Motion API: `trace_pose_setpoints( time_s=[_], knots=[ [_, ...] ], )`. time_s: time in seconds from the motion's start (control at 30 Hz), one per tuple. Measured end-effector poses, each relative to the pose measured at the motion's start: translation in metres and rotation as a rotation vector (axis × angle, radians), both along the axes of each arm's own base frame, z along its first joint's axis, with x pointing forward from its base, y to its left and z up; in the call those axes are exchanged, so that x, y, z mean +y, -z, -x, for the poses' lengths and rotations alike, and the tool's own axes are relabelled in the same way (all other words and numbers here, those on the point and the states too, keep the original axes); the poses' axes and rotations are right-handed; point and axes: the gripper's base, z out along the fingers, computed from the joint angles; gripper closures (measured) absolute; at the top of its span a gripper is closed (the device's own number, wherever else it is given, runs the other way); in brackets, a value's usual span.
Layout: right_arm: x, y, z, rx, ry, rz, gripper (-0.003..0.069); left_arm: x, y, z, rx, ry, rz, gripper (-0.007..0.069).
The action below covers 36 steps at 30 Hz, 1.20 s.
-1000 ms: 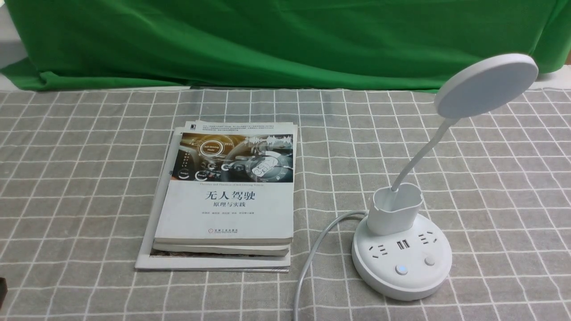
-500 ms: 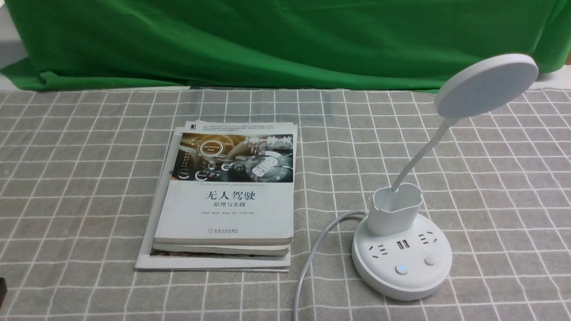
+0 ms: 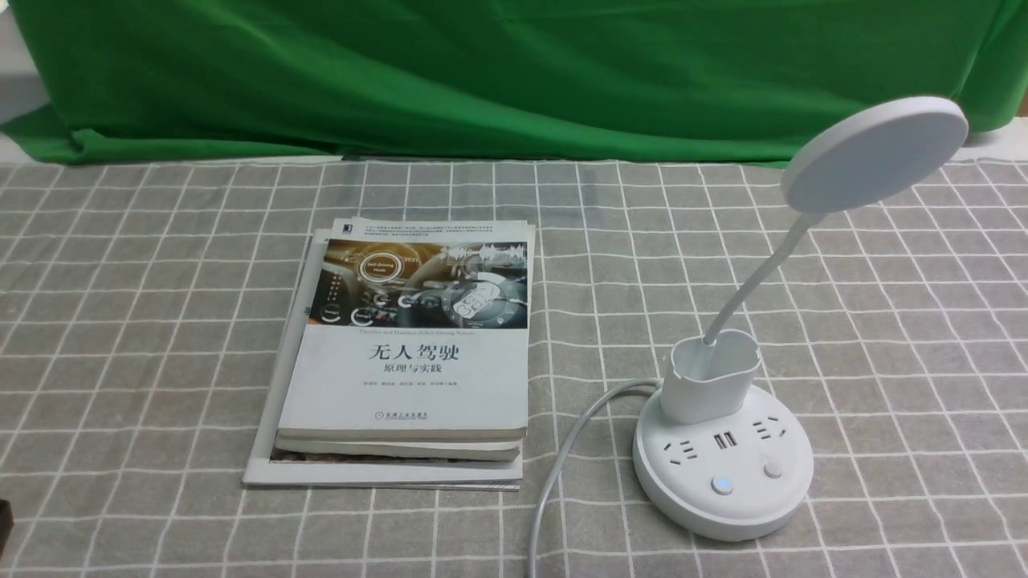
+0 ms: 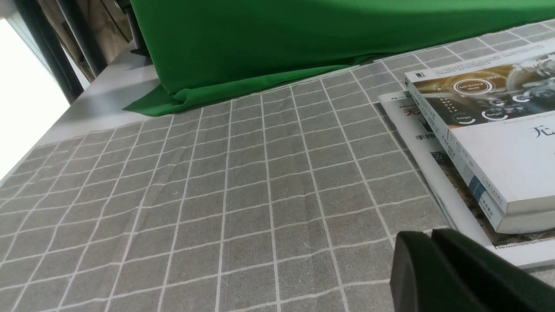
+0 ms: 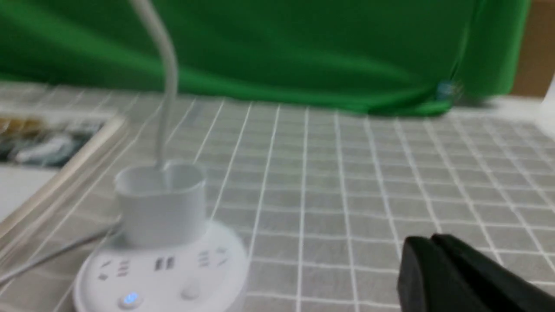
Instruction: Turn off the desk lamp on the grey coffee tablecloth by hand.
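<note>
A: See any shift since the earlier frame?
B: Can find hardly any; see lamp (image 3: pixel 723 457), books (image 3: pixel 405 353) and cable (image 3: pixel 562 457) lying as before.
A: Read anything on the top book?
B: Can make out "无人驾驶" in large print, "原理与实践" below, "Self-Driving Mode" in a ring on the cover picture, and "China Machine Press" near the bottom edge.
A: And under the books?
B: Can spot a magazine (image 4: pixel 438 177), sticking out past their edges, with "手持" partly readable in the left wrist view.
A: Look around the lamp, then.
B: Find the cable curving between books and base, and a green cloth (image 3: pixel 514 72) hanging along the far edge of the tablecloth (image 3: pixel 161 321).
A: Describe the lamp itself.
B: Stands on the grey gridded tablecloth, to the right of the books in the front view. Has a tilted disc head (image 3: pixel 875 156), a thin bent neck (image 3: pixel 755 281), an open cup (image 3: pixel 711 377), sockets, and two buttons, with a blue glow on one button (image 3: pixel 723 484).
A: Check the claws?
B: Pressed together, both left claw (image 4: pixel 431 235) and right claw (image 5: pixel 427 238), apart from the lamp.
</note>
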Motion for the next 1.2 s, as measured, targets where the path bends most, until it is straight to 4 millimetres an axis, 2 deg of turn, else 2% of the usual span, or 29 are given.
trace_pose_setpoints(
  time_s=[0.03,0.13,1.2],
  knots=[
    [-0.0002,0.0087,-0.0007,0.021,0.006,0.0,0.0621,0.0,0.0002,0.0,0.002,0.0,0.0,0.0604],
    [-0.0003,0.0146,-0.0006,0.06,0.007,0.001,0.062,0.0,-0.0001,0.0,-0.001,0.0,0.0,0.0604],
    [-0.0002,0.0159,-0.0004,0.075,0.007,-0.006,0.061,0.0,-0.0003,0.0,-0.003,0.0,0.0,0.0604]
  ],
)
